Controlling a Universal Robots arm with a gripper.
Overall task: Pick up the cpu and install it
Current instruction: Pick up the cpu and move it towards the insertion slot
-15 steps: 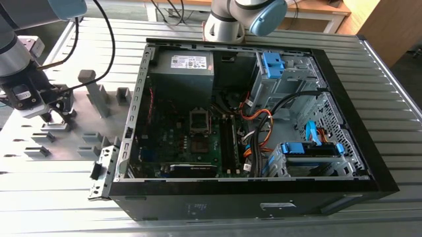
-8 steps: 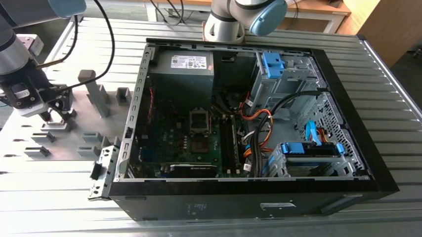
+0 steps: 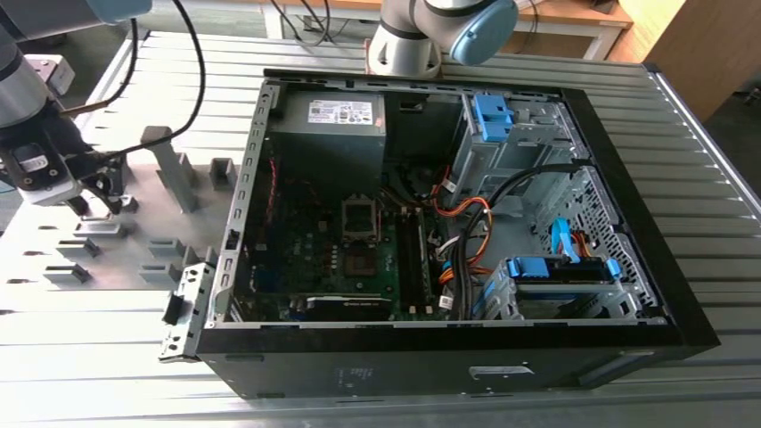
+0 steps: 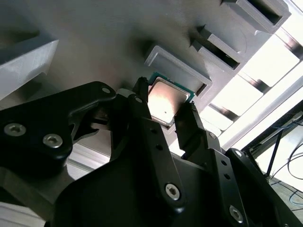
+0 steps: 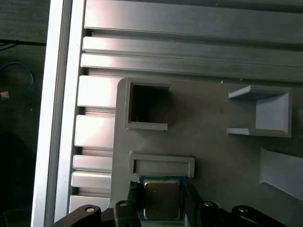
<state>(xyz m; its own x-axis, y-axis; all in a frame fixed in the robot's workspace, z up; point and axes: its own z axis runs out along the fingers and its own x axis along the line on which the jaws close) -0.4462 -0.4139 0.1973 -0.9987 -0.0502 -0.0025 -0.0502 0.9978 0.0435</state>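
Two black fingers (image 4: 191, 130) of the gripper (image 4: 165, 103) pinch the cpu (image 4: 163, 97) by opposite edges, its silvery top facing the camera in both wrist views. The chip sits just beside a low grey holder block (image 5: 162, 164), over the flat grey fixture plate (image 5: 213, 142); whether it rests on the plate or hangs just above it cannot be told. More holder blocks (image 5: 142, 106) stand farther out on the plate. In the exterior view the gripper (image 3: 98, 207) hangs at the exterior view's left, well apart from the open computer case (image 3: 666, 294) and its motherboard socket (image 3: 360, 218).
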